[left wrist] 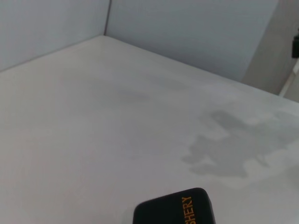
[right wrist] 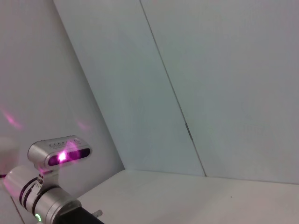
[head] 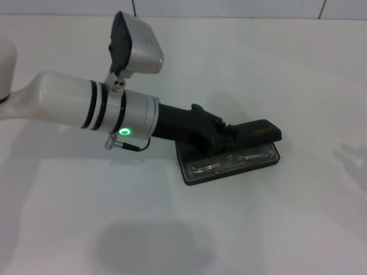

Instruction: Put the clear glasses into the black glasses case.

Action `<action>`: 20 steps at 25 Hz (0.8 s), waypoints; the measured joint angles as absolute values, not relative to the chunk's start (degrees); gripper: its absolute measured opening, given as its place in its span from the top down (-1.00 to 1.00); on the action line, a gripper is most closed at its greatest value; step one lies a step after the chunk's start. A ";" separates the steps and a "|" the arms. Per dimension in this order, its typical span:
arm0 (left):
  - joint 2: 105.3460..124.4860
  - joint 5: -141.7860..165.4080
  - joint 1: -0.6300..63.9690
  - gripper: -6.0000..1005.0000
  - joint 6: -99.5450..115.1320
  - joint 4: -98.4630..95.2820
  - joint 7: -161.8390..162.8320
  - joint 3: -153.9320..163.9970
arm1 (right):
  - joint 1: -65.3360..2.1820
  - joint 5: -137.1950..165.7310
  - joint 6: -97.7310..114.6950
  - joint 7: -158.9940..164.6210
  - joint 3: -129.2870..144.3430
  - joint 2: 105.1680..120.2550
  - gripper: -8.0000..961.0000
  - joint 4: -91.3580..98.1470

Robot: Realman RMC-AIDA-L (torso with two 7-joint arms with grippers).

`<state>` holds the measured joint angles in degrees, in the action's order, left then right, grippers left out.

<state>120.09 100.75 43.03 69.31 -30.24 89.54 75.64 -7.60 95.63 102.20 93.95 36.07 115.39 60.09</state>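
Observation:
The black glasses case (head: 261, 130) lies open on the white table right of centre, its lid tilted up at the back. The clear glasses (head: 232, 162) rest inside its lower tray, lens along the front. My left gripper (head: 221, 137) reaches in from the left and sits over the case's back edge, right at the lid; its dark fingers merge with the case. In the left wrist view only the lid's corner (left wrist: 175, 210) with orange "SHERY" lettering shows. The right gripper is out of sight.
The white table (head: 275, 229) spreads all around the case, with a white wall behind. A faint grey shadow falls on the tabletop beyond the lid. The right wrist view shows my left arm (right wrist: 46, 196) and its camera from afar.

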 joint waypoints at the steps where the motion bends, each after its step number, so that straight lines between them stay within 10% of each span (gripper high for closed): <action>1: 120.11 100.76 43.02 0.47 69.35 -30.28 89.53 76.09 | -7.59 95.63 102.22 93.95 36.15 115.40 0.41 60.07; 20: 118.40 92.46 37.51 0.38 88.24 -45.95 90.24 78.20 | -9.22 98.03 108.61 90.62 38.45 115.44 0.34 57.58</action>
